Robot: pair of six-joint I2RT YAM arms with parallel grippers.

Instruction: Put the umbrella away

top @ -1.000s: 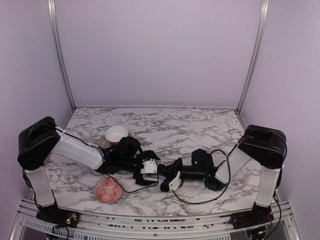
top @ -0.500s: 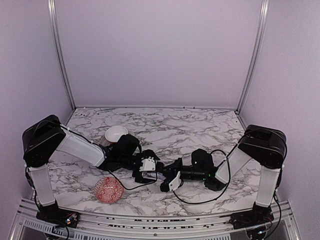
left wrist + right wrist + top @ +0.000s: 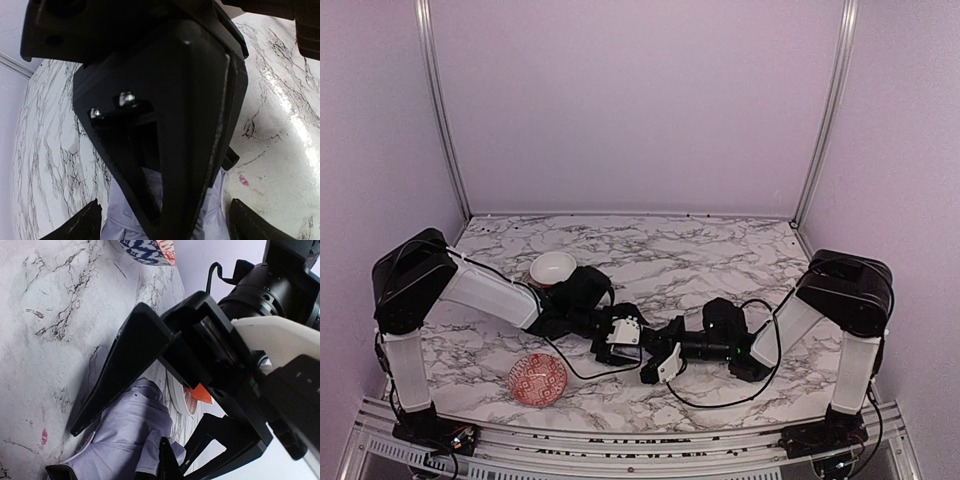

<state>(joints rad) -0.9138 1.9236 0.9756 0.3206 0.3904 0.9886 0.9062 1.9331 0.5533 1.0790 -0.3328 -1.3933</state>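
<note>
Umbrella [image 3: 125, 440] lies crumpled on the marble table [image 3: 700, 250], its lavender fabric under the 2 grippers where they meet. The right gripper [image 3: 648, 374] is clenched, its tip pinching a fold of the fabric. The left gripper [image 3: 628, 332] hangs over it, jaws spread wide, grasping nothing. A white bowl [image 3: 552, 267] and a red bowl [image 3: 538, 377] sit to the left

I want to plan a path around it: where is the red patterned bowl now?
In the top view, the red patterned bowl lies on the left side, between the left arm and the near edge of the table.
</note>
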